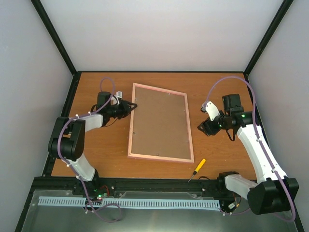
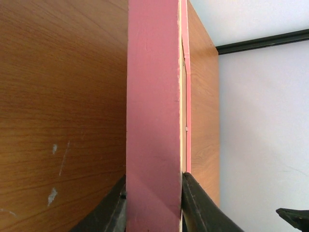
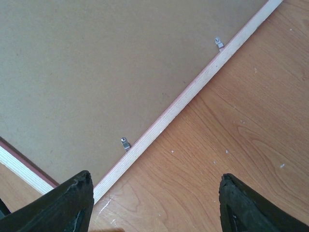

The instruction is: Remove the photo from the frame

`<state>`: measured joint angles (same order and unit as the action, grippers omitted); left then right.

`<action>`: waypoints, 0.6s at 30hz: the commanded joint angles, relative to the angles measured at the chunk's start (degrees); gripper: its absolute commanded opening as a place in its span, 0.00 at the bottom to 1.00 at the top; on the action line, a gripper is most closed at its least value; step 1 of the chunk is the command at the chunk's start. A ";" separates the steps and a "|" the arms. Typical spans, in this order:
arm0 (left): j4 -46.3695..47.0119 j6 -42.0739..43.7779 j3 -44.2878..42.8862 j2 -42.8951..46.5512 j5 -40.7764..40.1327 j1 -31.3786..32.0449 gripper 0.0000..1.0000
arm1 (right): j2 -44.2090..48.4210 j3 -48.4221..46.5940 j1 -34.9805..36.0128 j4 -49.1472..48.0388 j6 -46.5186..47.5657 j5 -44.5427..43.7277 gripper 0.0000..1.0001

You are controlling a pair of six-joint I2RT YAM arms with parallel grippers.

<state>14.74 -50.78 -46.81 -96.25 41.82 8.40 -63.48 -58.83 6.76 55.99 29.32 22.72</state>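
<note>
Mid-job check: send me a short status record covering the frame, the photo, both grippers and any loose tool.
frame: back side up with its left side held up off the table, brown backing board showing
photo: not visible
clips: small metal clips on the board along the right rail, two in view
left gripper: fingers closed on the frame's left rail
right gripper: open, above the right rail, holding nothing
tool: yellow-handled screwdriver by the near right corner, apart from the frame
</note>
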 commanded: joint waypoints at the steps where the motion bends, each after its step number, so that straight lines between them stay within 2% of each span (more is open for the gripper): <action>1: -0.34 5.55 -2.36 -3.33 -8.90 -0.14 0.01 | -0.29 0.68 -0.35 -1.24 1.17 0.19 0.69; 4: -2.03 6.15 -4.92 -5.75 -11.57 -0.14 0.03 | -0.74 1.22 -0.35 -2.11 1.06 0.38 0.69; 7: -6.03 7.86 -9.59 -8.77 -13.27 -0.16 0.11 | -0.96 1.99 -0.35 -3.14 1.09 0.30 0.68; 11: -8.95 8.80 -13.67 -12.95 -13.41 -0.14 0.17 | -1.03 3.42 -0.35 -4.80 0.74 0.48 0.68; 16: -7.55 8.36 -14.48 -16.94 -12.71 -0.14 0.20 | -1.25 5.49 -0.35 -7.02 0.20 0.34 0.68; 18: -7.35 8.17 -14.46 -17.78 -12.56 -0.14 0.26 | -1.29 6.21 -0.35 -7.66 0.09 0.24 0.68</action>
<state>12.45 -45.65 -60.77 -110.83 36.38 8.45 -64.58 -54.02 6.76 51.07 29.63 22.92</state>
